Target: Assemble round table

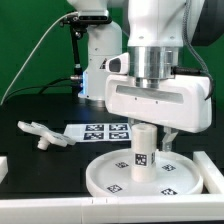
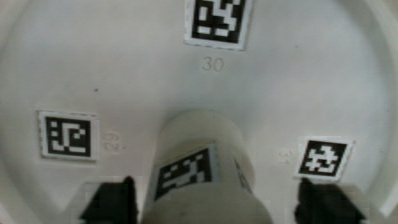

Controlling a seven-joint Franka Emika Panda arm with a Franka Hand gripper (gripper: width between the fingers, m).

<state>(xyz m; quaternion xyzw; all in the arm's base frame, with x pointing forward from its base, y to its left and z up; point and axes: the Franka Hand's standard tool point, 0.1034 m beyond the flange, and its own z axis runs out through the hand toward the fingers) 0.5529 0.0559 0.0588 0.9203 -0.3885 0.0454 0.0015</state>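
The round disc point(image 1: 100, 178) lies flat on the black table in front of the robot. The short cylindrical leg point(image 1: 143, 152) stands upright on the disc's middle. My gripper point(image 1: 145, 130) comes straight down over the leg's top and is open around it. In the wrist view the leg point(image 2: 205, 165) sits between my two dark fingers point(image 2: 114, 202), with the tagged disc surface point(image 2: 143, 70) below. The small branched foot piece point(image 1: 40, 133) lies loose on the table toward the exterior view's left, apart from the disc.
The marker board point(image 1: 105, 131) lies flat behind the disc. A white bar point(image 1: 50, 206) runs along the table's front edge, and a white block point(image 1: 5, 163) sits at the exterior view's left edge. The robot's base and cables point(image 1: 90, 60) stand behind.
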